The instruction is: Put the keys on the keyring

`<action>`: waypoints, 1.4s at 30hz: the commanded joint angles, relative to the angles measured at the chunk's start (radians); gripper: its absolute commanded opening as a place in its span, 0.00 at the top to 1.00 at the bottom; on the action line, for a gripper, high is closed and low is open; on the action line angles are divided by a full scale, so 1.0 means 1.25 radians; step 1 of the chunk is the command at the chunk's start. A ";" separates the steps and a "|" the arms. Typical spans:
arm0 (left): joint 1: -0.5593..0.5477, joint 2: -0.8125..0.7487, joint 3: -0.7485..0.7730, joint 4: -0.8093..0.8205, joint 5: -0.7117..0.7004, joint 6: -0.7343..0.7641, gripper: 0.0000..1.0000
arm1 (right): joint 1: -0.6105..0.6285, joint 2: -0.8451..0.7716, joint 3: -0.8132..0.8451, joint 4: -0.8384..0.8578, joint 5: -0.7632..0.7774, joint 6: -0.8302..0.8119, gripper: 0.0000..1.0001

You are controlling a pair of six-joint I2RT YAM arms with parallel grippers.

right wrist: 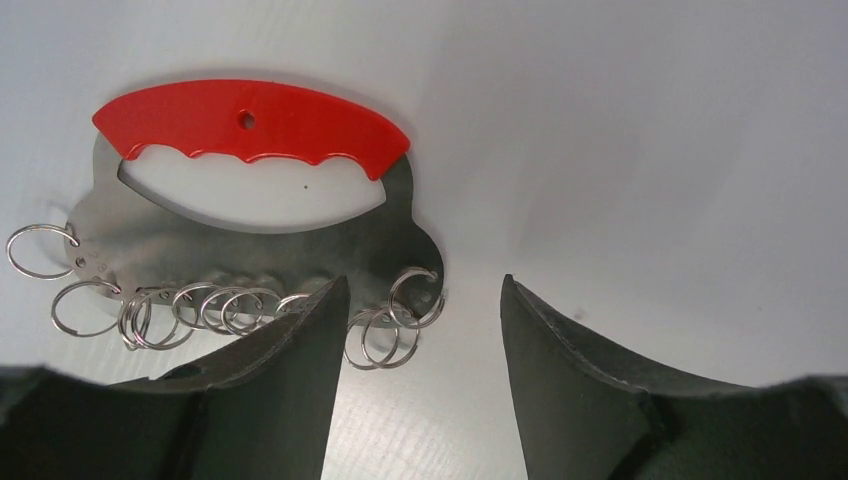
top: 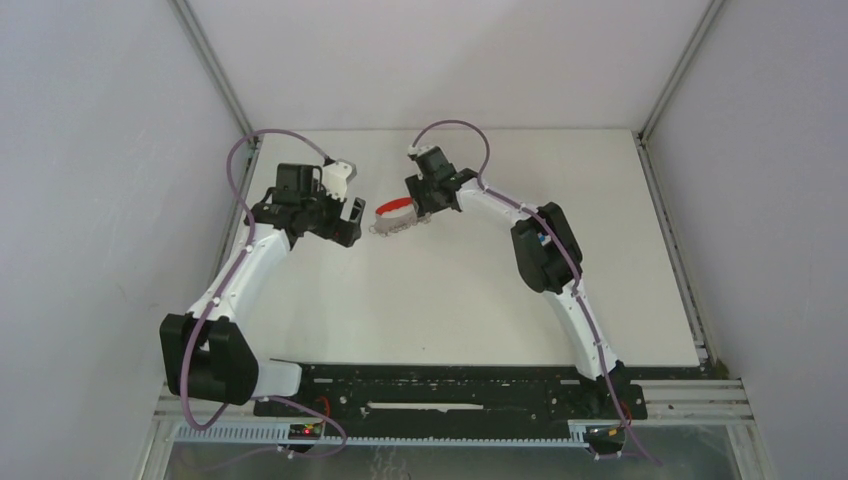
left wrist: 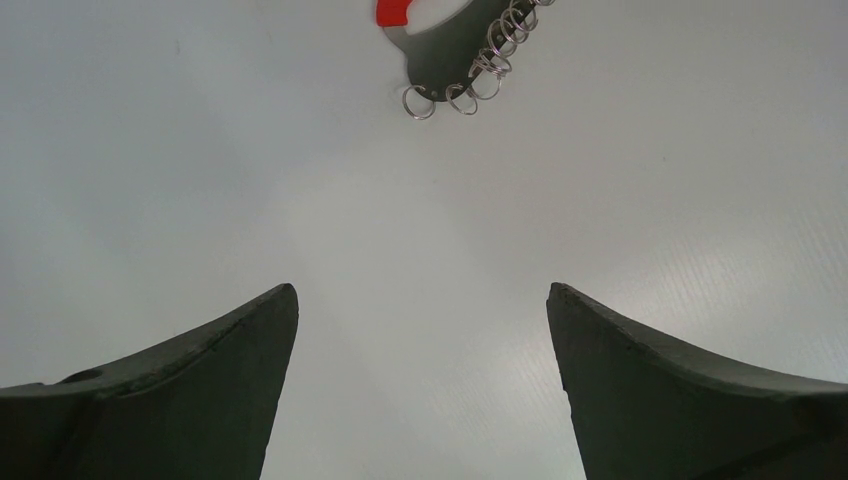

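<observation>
The keyring (top: 394,214) lies flat on the white table: a red curved band (right wrist: 250,125) on a steel plate, with several silver rings (right wrist: 385,338) along its lower edge. My right gripper (right wrist: 423,285) hovers low at its right end, jaws apart. The end rings sit just inside its left finger (right wrist: 290,380) and nothing is clamped. My left gripper (top: 351,212) is open just left of the keyring, which shows at the top of its wrist view (left wrist: 450,45), well ahead of the fingertips (left wrist: 422,295). The keys are out of view.
The white table (top: 470,290) is walled by white panels at the back and both sides. The black base rail (top: 450,395) runs along the near edge. Both arms reach in towards the middle of the table's far half.
</observation>
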 commanded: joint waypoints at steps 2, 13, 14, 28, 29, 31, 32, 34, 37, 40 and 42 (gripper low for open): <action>-0.003 -0.014 0.032 0.007 -0.011 0.013 0.01 | 0.011 0.025 0.068 -0.017 0.020 0.025 0.34; -0.003 -0.033 0.020 0.007 -0.023 0.024 0.04 | 0.001 0.105 0.204 -0.141 0.043 0.046 0.41; -0.003 -0.034 0.020 0.007 -0.024 0.026 0.04 | 0.001 0.109 0.211 -0.152 0.043 0.050 0.41; -0.003 -0.066 0.000 0.002 -0.050 0.057 0.06 | 0.004 0.093 0.127 -0.165 0.049 0.109 0.77; -0.003 -0.068 -0.002 -0.001 -0.051 0.058 0.06 | 0.007 0.079 0.111 -0.154 0.051 0.107 0.79; -0.003 -0.074 -0.005 -0.008 -0.049 0.059 0.07 | 0.012 0.056 0.087 -0.143 0.056 0.104 0.85; -0.003 -0.077 -0.007 -0.010 -0.048 0.059 0.07 | 0.014 0.041 0.071 -0.137 0.054 0.100 0.88; -0.003 -0.086 -0.009 -0.015 -0.042 0.058 0.07 | 0.019 0.003 0.022 -0.112 0.051 0.093 0.94; -0.003 -0.098 -0.009 -0.033 -0.026 0.056 0.07 | 0.026 -0.073 -0.083 -0.051 0.024 0.089 1.00; -0.003 -0.112 -0.012 -0.055 -0.003 0.060 0.08 | 0.030 -0.147 -0.184 0.000 -0.009 0.104 1.00; -0.003 -0.121 -0.017 -0.073 0.016 0.067 0.08 | 0.035 -0.192 -0.257 0.023 -0.018 0.116 1.00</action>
